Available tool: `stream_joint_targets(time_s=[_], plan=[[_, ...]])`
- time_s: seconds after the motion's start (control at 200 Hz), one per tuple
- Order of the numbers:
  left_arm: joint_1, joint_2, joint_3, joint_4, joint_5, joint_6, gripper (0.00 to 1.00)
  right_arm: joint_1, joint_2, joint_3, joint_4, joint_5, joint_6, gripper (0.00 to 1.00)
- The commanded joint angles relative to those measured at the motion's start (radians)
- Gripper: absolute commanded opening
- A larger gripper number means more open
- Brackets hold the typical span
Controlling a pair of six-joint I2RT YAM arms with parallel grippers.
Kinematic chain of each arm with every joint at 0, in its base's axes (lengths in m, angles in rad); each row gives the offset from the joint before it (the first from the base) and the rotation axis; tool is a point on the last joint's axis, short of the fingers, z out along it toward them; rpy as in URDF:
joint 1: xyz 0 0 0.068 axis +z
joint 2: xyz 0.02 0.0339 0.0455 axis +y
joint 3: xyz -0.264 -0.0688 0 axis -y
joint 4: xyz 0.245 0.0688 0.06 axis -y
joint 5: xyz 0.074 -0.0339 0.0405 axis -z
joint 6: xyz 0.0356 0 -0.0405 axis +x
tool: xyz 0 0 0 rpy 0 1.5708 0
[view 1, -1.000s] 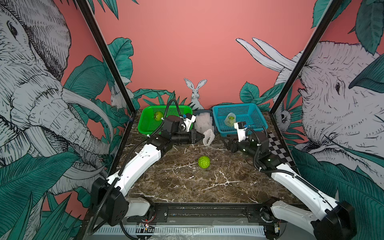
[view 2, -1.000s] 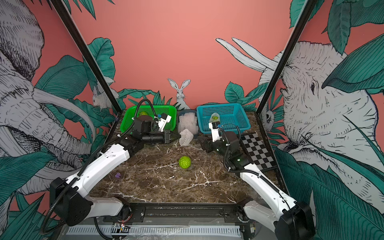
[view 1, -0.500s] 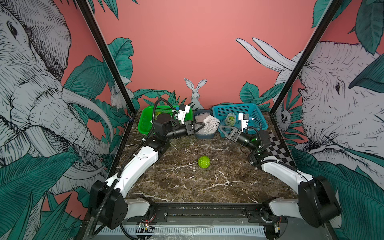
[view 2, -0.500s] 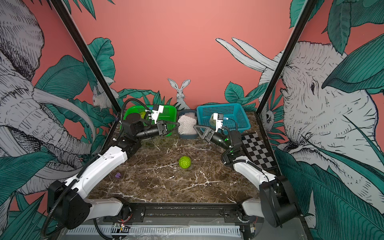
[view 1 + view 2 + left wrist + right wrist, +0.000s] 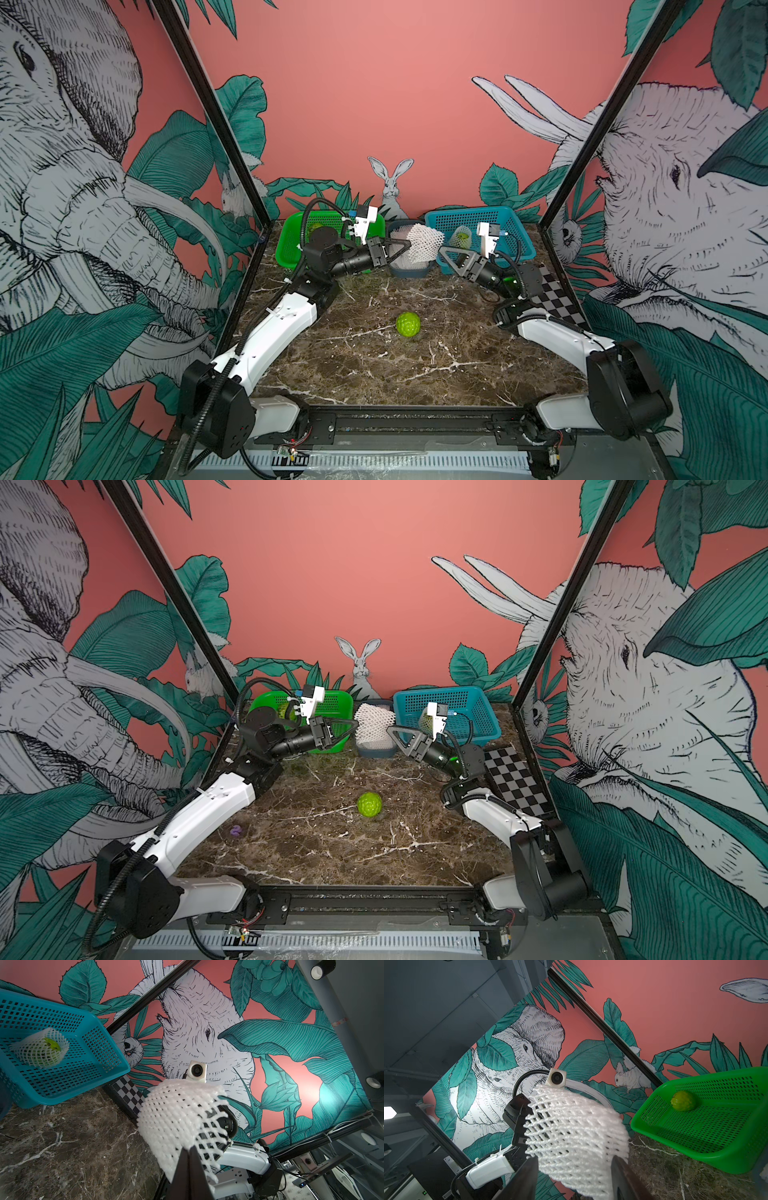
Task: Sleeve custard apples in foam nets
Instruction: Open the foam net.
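Observation:
My left gripper is shut on one edge of a white foam net, holding it in the air in front of the small grey bin. My right gripper is open, and its two fingers stand either side of the net's free end; I cannot tell whether they touch it. One bare custard apple lies mid-table. Another custard apple sits in the green basket. A third custard apple, in a net, rests in the blue basket.
The green basket stands back left and the blue basket back right, with the grey bin between them. A checkerboard card lies at the right edge. A small purple scrap lies near the left arm.
The left gripper has lifted the net up off the table toward the back. The right gripper has risen and swung left, closing in on the net's free end.

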Motion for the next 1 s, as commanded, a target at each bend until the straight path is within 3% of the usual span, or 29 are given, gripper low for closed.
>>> stream_joint_targets(time_s=[0.0,0.16,0.43,0.655,0.995], plan=[[0.002,-0.007,-0.012,0.044,0.019,-0.019,0.0,-0.005,0.016,0.04,0.169,-0.018,0.105,0.5],[0.001,0.004,-0.016,0.067,0.037,-0.036,0.0,-0.004,0.011,0.048,0.171,-0.043,0.1,0.39],[0.005,-0.008,-0.011,-0.059,0.017,0.048,0.0,-0.006,0.001,0.055,0.169,-0.084,0.112,0.43],[0.016,-0.046,0.037,-0.306,-0.035,0.214,0.0,-0.026,-0.013,0.028,0.17,-0.088,0.12,0.43],[0.015,-0.041,0.021,-0.208,0.009,0.17,0.0,-0.007,0.044,0.075,0.141,-0.169,0.148,0.42]])
